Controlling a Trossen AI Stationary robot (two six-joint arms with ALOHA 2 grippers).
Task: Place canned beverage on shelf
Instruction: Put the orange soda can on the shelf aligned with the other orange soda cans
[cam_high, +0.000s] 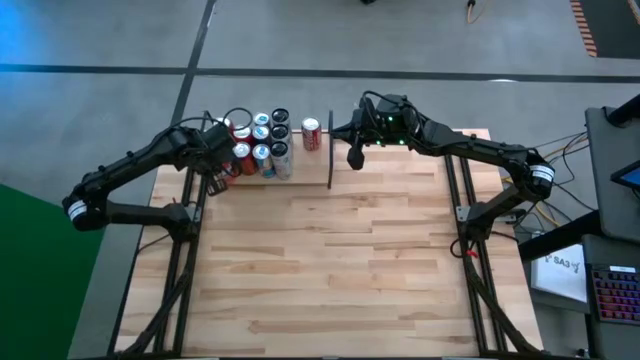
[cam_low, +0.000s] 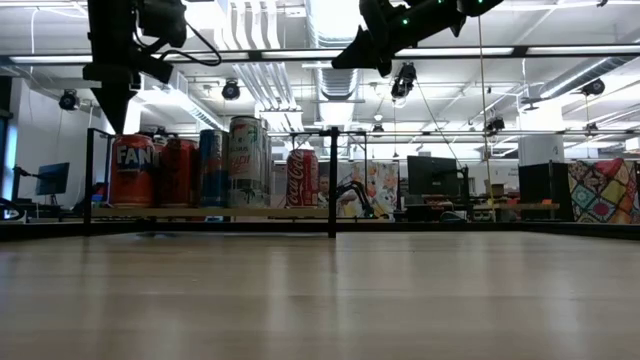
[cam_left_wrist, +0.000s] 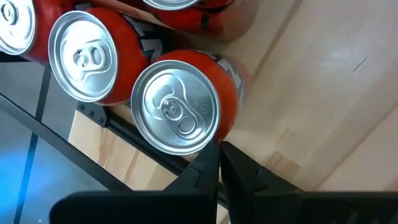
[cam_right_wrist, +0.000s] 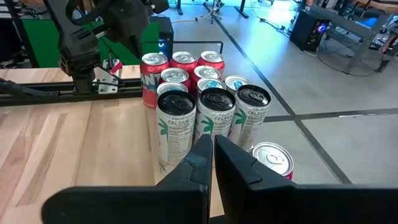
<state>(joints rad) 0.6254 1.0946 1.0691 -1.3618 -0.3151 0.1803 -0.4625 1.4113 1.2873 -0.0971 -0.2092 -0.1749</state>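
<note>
Hovering above the cluster of cans (cam_high: 257, 146) at the far left end of the shelf (cam_high: 400, 165), the left gripper (cam_high: 218, 172) has its jaws pressed together and holds nothing. Left wrist view looks straight down on an orange can (cam_left_wrist: 180, 99) right below the fingertips, next to the black edge rod (cam_left_wrist: 124, 134).

The right gripper (cam_high: 354, 157) hangs over the far middle of the worktop (cam_high: 330, 260), just right of the black divider rod (cam_high: 330, 150); jaws also pressed together, empty. Its arm is raised well clear in the low view.

Cans stand upright in a tight group: orange and red ones to the left, taller white and blue ones beside them. One red cola can (cam_high: 311, 133) stands apart, between the group and the divider. No can tipped.

Judgement: the task looks largely done, or between cycles. Every can in view already sits on the shelf board; none is on the near worktop, none in either gripper. Right of the divider the shelf shows no cans. Whether more cans are due cannot be told.
</note>
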